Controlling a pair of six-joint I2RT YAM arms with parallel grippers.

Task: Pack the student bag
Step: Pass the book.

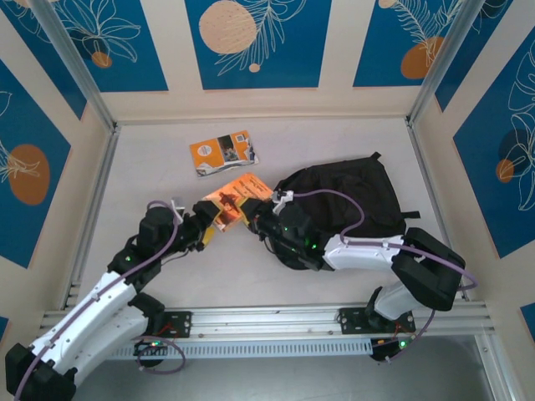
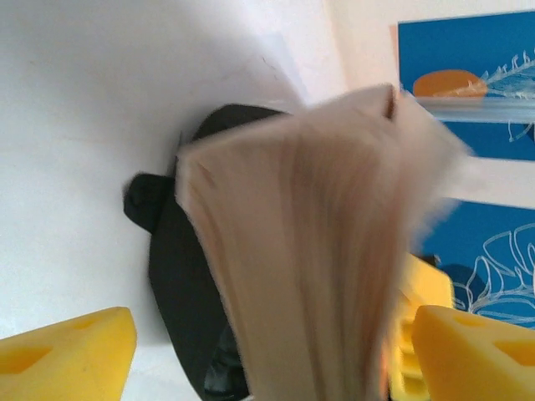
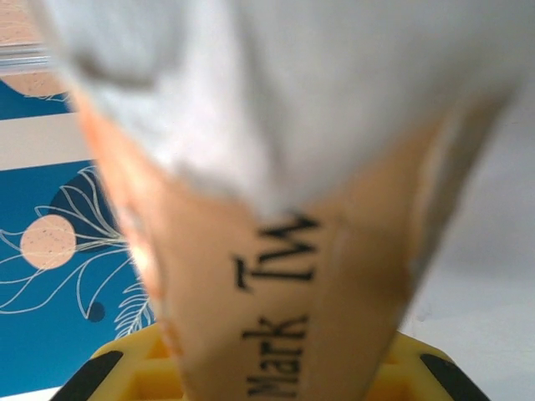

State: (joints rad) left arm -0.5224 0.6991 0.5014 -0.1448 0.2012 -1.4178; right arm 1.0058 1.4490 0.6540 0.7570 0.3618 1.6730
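The orange book (image 1: 236, 194) hangs tilted above the table between both grippers, just left of the student bag (image 1: 351, 196), a large black backpack lying flat. My right gripper (image 1: 255, 210) is shut on the book's spine (image 3: 292, 276), which reads "Mark Tw". My left gripper (image 1: 214, 219) is open around the book's other end. In the left wrist view the blurred page edges (image 2: 318, 251) stand between the yellow fingers (image 2: 67, 351), with a gap on the left side where the bag (image 2: 180, 276) shows through.
A second book (image 1: 223, 153), orange and white, lies flat on the table behind the grippers. Blue patterned walls and metal posts (image 1: 100, 100) close in the white table on three sides. A rail (image 1: 267, 317) runs along the near edge.
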